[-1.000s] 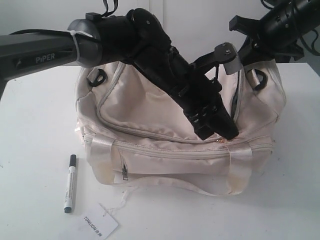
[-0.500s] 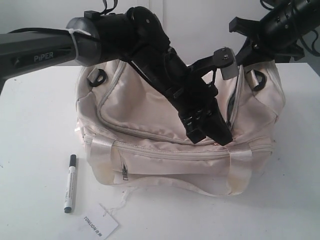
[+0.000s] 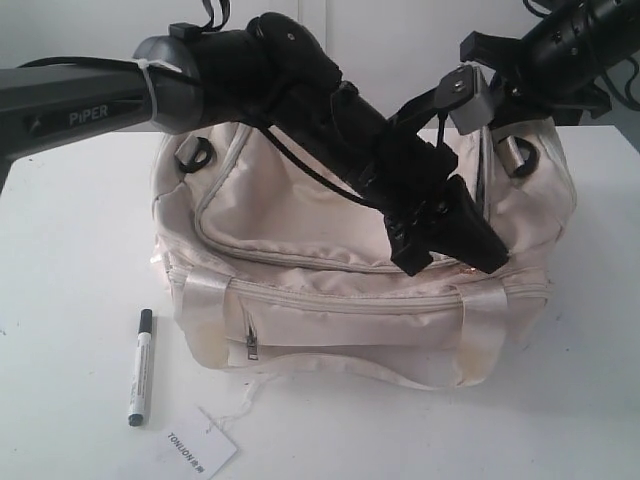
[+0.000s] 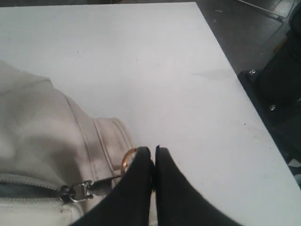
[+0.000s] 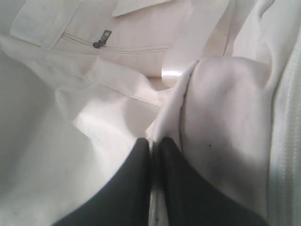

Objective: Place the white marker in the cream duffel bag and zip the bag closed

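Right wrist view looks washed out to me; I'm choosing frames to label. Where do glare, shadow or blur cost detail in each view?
Exterior view: even light, marker crisp, soft shadow under the bag. Left wrist view: table bright, left gripper a dark, soft-edged shape. Right wrist view: bag cloth blown out near the glinting strap, right gripper blurred black.

You see the white marker [image 3: 140, 366], slim white barrel, black cap toward the bag, lying flat on the desk [image 3: 60, 300] near the front left corner of the cream duffel bag [image 3: 300, 220], not touching it, bag upright, soft and creased, satin straps across its front.
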`<state>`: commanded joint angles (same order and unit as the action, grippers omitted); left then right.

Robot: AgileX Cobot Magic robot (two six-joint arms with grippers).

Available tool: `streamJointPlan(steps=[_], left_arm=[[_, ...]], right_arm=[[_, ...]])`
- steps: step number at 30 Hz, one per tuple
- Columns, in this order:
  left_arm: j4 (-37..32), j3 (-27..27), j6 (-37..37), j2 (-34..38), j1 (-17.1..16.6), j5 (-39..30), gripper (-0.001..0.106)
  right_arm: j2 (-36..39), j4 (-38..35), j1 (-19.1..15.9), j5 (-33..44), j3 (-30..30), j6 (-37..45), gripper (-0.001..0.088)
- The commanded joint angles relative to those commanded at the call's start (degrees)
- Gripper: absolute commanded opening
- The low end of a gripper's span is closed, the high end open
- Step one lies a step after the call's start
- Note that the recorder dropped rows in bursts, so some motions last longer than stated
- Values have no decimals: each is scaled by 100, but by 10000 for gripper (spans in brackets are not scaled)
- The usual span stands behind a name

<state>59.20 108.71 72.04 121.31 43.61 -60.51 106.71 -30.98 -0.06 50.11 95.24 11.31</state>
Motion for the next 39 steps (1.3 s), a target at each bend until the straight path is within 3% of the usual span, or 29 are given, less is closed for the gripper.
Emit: streamJointPlan(steps=[8,12,19,23,32,39], left_arm=[[186,0,14,0,0,159,0],[121,0,14,0,0,407,0],[-13,0,14,0,0,562,0],[-13,0,14,0,0,586,0],[-13,0,14,0,0,586,0],[-13,0,14,0,0,562,0]], right_arm=[[-38,-12,0,248,0,-146,142],[-349,417,0,969,0,-717,222],[-715,469,6,1814,0,-762,382],[-739,469,6,1985,-23,-762,387],[-792,255,26,1871,-706,-739,387],[-815,223,174,1803,-737,-706,387]])
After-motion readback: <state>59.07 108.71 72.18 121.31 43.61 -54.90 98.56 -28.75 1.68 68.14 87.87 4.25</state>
